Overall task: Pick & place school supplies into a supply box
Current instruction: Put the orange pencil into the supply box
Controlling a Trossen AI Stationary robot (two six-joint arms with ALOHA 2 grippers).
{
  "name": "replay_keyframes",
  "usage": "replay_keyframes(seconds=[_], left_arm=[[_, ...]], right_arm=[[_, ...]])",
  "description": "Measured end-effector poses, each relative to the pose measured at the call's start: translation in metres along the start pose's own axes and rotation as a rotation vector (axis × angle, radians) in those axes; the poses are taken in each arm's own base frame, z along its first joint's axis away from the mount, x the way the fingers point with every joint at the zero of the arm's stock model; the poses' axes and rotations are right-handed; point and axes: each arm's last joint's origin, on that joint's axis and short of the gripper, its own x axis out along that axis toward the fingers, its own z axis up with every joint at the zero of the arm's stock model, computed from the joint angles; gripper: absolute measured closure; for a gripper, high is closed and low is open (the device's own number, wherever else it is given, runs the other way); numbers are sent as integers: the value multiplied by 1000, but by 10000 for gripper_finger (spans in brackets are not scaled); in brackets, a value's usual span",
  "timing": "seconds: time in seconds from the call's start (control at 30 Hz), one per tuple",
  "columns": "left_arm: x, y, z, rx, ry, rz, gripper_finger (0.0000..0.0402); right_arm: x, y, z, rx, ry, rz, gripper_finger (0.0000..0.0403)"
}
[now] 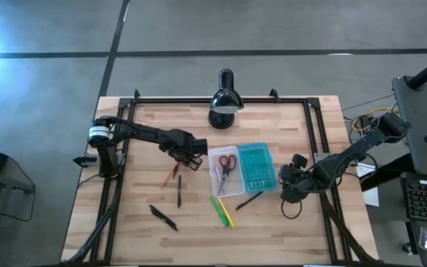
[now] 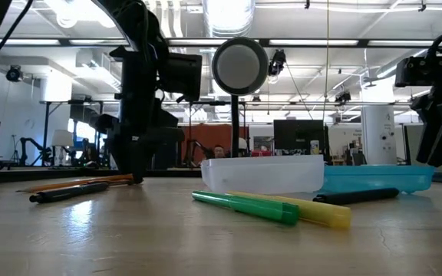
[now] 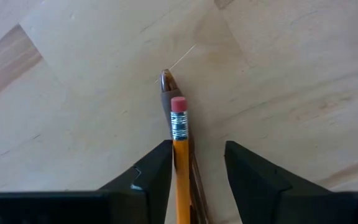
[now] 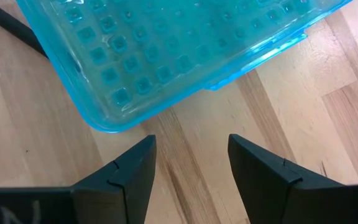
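Note:
The supply box lies open: its clear tray [image 1: 224,178] holds the red-handled scissors [image 1: 225,165], and its teal lid [image 1: 256,167] is flat on the table beside it. My left gripper [image 3: 194,168] is open and points down at the table [image 2: 136,178]. An orange pencil [image 3: 180,155] with a pink eraser lies between its fingers, on top of a brown pen [image 3: 166,87]. My right gripper [image 4: 191,168] is open and hovers just off the lid's corner [image 4: 114,121], touching nothing. Green [image 1: 218,210] and yellow [image 1: 227,213] markers and black pens [image 1: 249,199] [image 1: 163,217] [image 1: 179,191] lie on the table. My left gripper comes from above with its open fingers on either side of the pencil's eraser end [image 3: 178,118], lying across the pencil. One finger [image 3: 157,168] stands right against the pencil, and I cannot tell whether it touches. The pencil's eraser end rests on the pen, off the table.
A black desk lamp [image 1: 224,100] stands at the table's far edge, behind the box. A black rail frame [image 1: 313,126] runs along the far and side edges. Bare wood [image 1: 132,230] shows near the left near corner. A loop of cable [image 1: 291,209] lies below my right gripper.

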Motion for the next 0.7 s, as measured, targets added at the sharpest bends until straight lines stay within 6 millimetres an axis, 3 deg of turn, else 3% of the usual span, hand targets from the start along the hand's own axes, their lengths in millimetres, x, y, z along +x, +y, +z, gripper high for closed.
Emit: replay_keyframes(seconds=[0.23, 0.53, 0.7], left_arm=[[0, 1, 0, 1, 0, 5, 305], [-1, 2, 0, 8, -4, 20, 389], [-9, 1, 3, 35, 2, 31, 394]], right_arm=[[0, 0, 0, -1, 0, 0, 211], [0, 0, 0, 0, -2, -2, 211], [0, 0, 0, -1, -3, -2, 211]])
